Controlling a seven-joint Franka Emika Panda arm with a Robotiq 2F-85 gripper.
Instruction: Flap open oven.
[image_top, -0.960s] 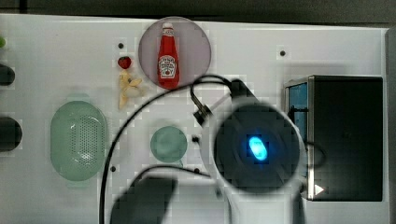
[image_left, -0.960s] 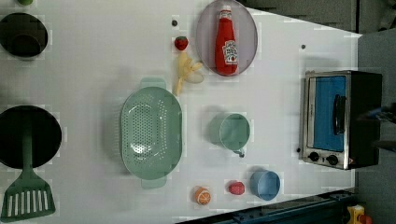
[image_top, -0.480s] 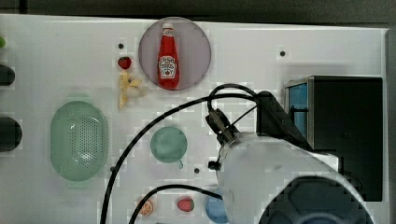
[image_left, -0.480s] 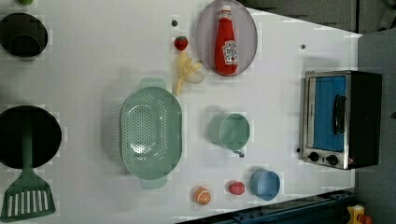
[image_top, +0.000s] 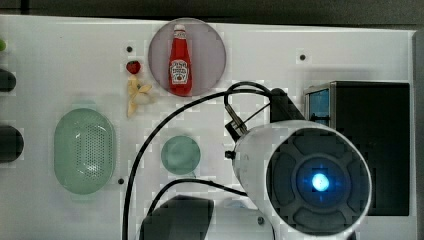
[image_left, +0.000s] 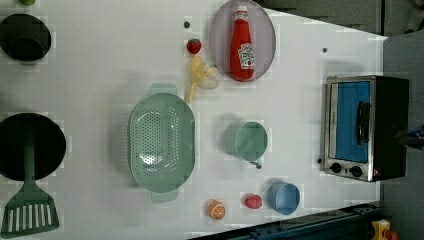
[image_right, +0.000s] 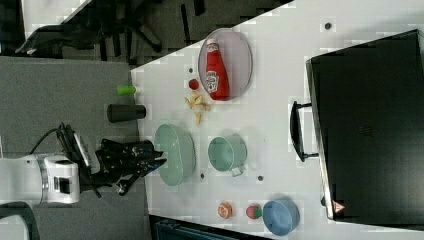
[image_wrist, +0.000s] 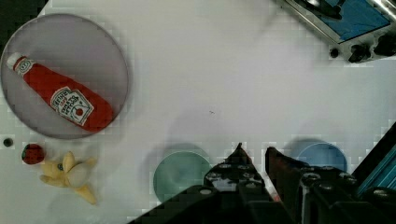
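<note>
Claw (image_wrist: 254, 156): in the wrist view I see two dark fingers (image_wrist: 280, 163) with a narrow gap between their tips, nothing held. I read it as nearly closed on air, hanging above the white table (image_wrist: 224, 79), over the green cup (image_wrist: 180, 170) and the blue bowl (image_wrist: 322, 156).

In the top view, the arm's white body (image_top: 280, 165) with its blue-lit cap covers the table just beside the oven's front; black cable loops off it.

Oven (image_left: 362, 127): stands at the left view's right edge of the table, glass door facing the table. The door is blue-tinted, shut flat in its silver frame, with the dark bar handle (image_left: 363, 122) across it and two dark knobs (image_left: 345, 170) at one end. In the right view, I note its black top (image_right: 370, 125) and the handle (image_right: 300, 130) sticking out toward the cup.

Around, in the left view: green cup (image_left: 250, 141) near the oven door, blue bowl (image_left: 283, 198) beside a small red fruit (image_left: 253, 201) and an orange one (image_left: 217, 209). The green colander (image_left: 161, 142) sits mid-table. The ketchup bottle (image_left: 241, 44) lies on a grey plate (image_left: 220, 30), with a strawberry (image_left: 194, 46) and a peeled banana (image_left: 200, 77) beside it. A green spatula (image_left: 30, 200) lies at the far edge.
</note>
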